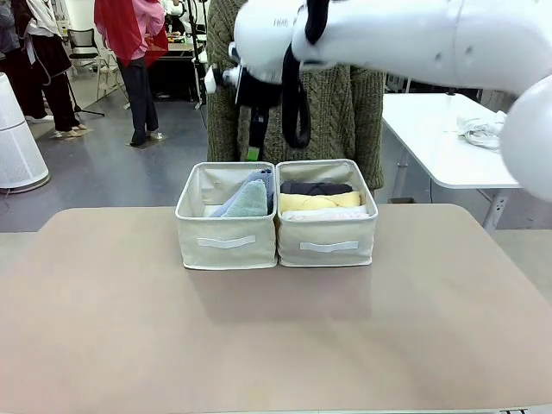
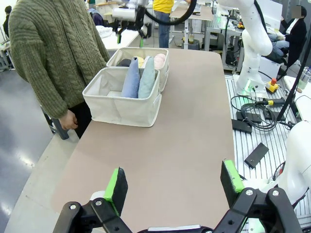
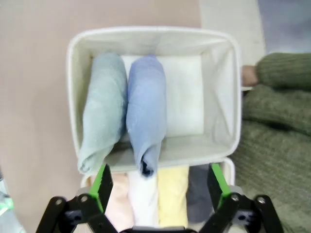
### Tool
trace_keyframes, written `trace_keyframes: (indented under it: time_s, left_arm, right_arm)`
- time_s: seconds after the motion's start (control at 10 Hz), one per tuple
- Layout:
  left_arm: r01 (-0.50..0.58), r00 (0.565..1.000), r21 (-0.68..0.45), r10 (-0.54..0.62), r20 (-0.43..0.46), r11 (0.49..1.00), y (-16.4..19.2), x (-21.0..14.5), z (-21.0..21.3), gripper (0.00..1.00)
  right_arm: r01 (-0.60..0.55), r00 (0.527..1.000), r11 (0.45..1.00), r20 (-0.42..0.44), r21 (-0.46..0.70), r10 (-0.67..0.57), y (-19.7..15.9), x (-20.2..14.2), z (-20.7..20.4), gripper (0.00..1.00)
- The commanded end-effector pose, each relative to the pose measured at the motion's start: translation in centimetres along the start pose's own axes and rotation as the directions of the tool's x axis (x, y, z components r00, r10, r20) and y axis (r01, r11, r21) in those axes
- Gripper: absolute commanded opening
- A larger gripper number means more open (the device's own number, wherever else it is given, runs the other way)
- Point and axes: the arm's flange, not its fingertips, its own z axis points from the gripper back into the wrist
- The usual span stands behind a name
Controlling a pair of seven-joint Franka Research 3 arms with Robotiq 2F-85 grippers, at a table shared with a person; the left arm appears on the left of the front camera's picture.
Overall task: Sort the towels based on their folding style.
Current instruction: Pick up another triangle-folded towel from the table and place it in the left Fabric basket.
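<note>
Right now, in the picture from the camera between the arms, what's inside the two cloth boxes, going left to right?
Left basket: pale green cone towel, with the lavender-blue cone towel behind it → right basket: a stack of rolls, dark grey towel at the back, yellow towel, white towel nearest.

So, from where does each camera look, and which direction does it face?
Front view: sits on the robot's side, faces across the beige table to the person in a green knitted sweater; the right arm crosses the top.
Left wrist view: high over the table's left end, facing the two white fabric bins; its open left fingers show.
Right wrist view: looks straight down into the bins; its open right fingers show.
Shared: all see the pale green cone towel beside the lavender-blue cone towel.
</note>
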Motion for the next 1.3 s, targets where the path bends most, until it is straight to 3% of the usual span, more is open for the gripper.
trace_keyframes:
  time_s: [0.0,0.2,0.5,0.8,0.9,1.0,1.2]
  left_arm:
    - [0.002,1.0,0.007,-0.002,-0.012,1.0,-0.2,0.0,0.0,1.0]
    - [0.002,1.0,0.007,-0.002,-0.012,1.0,-0.2,0.0,0.0,1.0]
    - [0.002,1.0,0.007,-0.002,-0.012,1.0,-0.2,0.0,0.0,1.0]
    - [0.002,1.0,0.007,-0.002,-0.012,1.0,-0.2,0.0,0.0,1.0]
    - [0.002,1.0,0.007,-0.002,-0.012,1.0,-0.2,0.0,0.0,1.0]
    - [0.002,1.0,0.007,-0.002,-0.012,1.0,-0.2,0.0,0.0,1.0]
    - [0.002,1.0,0.007,-0.002,-0.012,1.0,-0.2,0.0,0.0,1.0]
  right_arm:
    - [0.07,0.996,0.998,-0.063,-0.003,-0.07,4.5,-2.6,4.5,1.0]
    - [0.141,0.986,0.99,-0.094,0.012,-0.139,9.6,-5.8,7.1,1.0]
    - [0.27,0.959,0.962,-0.072,-0.047,-0.273,17.1,-11.9,9.2,1.0]
    - [0.358,0.933,0.929,0.005,-0.094,-0.359,17.7,-16.5,9.6,1.0]
    - [0.38,0.922,0.921,-0.043,-0.086,-0.384,16.2,-16.2,8.9,1.0]
    - [0.34,0.937,0.937,-0.049,-0.08,-0.345,17.7,-16.4,10.9,1.0]
    - [0.34,0.937,0.937,-0.049,-0.08,-0.345,17.7,-16.4,10.9,1.0]
